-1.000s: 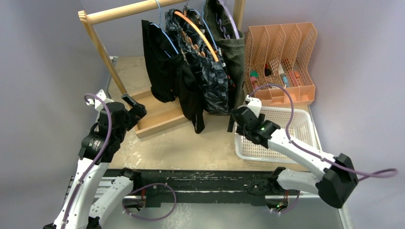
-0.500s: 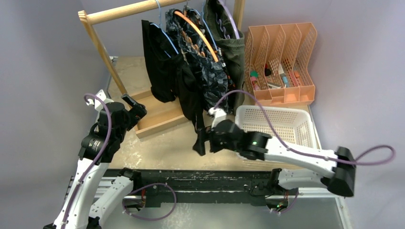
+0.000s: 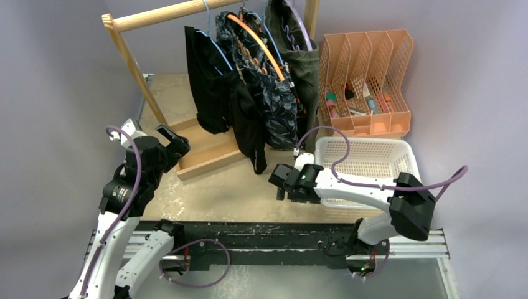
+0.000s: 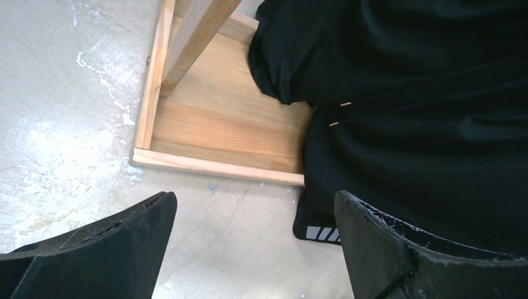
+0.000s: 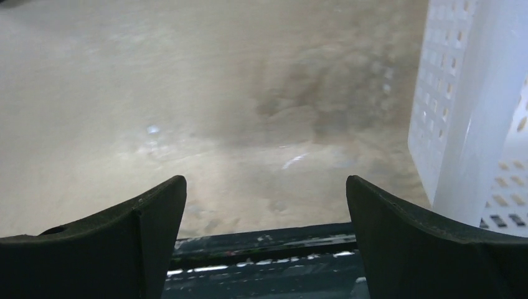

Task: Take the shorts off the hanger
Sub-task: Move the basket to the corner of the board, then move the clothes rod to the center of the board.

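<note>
Four shorts (image 3: 249, 81) hang long-axis-down from the wooden rack's (image 3: 202, 152) rail. Left gripper (image 3: 174, 138), jaws wide and empty, sits at the rack base's near-left corner. The black pair (image 4: 423, 124) lies just ahead-right of it. Right gripper (image 3: 278, 184), also spread and empty, faces away from the rack. Left arm judged better placed.

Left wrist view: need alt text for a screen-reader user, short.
Black shorts hang in front of the camera, covering the right part of a wooden rack base that stands on a pale table. The left end effector is open in the foreground, holding nothing.
</note>
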{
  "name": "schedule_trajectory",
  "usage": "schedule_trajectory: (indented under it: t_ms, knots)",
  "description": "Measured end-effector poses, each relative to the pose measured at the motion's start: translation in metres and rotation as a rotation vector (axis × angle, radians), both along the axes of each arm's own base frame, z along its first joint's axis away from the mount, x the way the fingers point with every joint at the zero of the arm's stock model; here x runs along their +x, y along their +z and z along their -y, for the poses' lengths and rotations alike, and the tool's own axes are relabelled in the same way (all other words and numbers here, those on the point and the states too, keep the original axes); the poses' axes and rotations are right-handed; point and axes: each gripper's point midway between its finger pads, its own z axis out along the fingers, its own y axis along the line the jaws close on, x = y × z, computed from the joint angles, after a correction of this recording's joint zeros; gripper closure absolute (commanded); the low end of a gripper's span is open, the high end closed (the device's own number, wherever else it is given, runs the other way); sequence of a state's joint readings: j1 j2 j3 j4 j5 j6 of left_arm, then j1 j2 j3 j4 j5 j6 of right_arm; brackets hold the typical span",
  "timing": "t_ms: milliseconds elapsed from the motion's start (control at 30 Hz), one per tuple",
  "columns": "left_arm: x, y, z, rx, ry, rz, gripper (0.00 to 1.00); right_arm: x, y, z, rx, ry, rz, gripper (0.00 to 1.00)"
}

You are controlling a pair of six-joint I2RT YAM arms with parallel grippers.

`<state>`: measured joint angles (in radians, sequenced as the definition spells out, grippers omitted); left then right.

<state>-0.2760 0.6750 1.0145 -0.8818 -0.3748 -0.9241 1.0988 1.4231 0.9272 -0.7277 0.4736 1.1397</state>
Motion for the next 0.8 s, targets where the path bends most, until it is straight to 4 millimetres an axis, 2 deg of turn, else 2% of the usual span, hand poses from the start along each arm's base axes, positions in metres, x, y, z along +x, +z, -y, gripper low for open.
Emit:
schedule_trajectory:
  t_ms: [133, 367, 467, 667, 800]
  knots:
    - [0.0, 0.0, 0.002, -0.009, -0.005, -0.001, 0.02, 0.002, -0.002, 0.028, -0.035, -0.108, -0.024, 0.0]
    - [0.005, -0.001, 0.008, -0.032, -0.021, -0.005, 0.02, 0.018, 0.031, 0.061, 0.107, -0.259, 0.056, 0.0]
    - [0.009, -0.003, 0.011, -0.037, -0.031, -0.011, 0.02, 0.021, 0.034, 0.07, 0.109, -0.291, 0.065, 0.01]
    - [0.01, -0.011, 0.014, -0.034, -0.043, -0.034, 0.0, 0.019, 0.032, 0.077, 0.061, -0.268, 0.056, 0.01]
    - [0.014, -0.024, 0.016, -0.026, -0.052, -0.065, 0.0, 0.034, 0.049, 0.054, 0.132, -0.114, 0.118, 0.01]
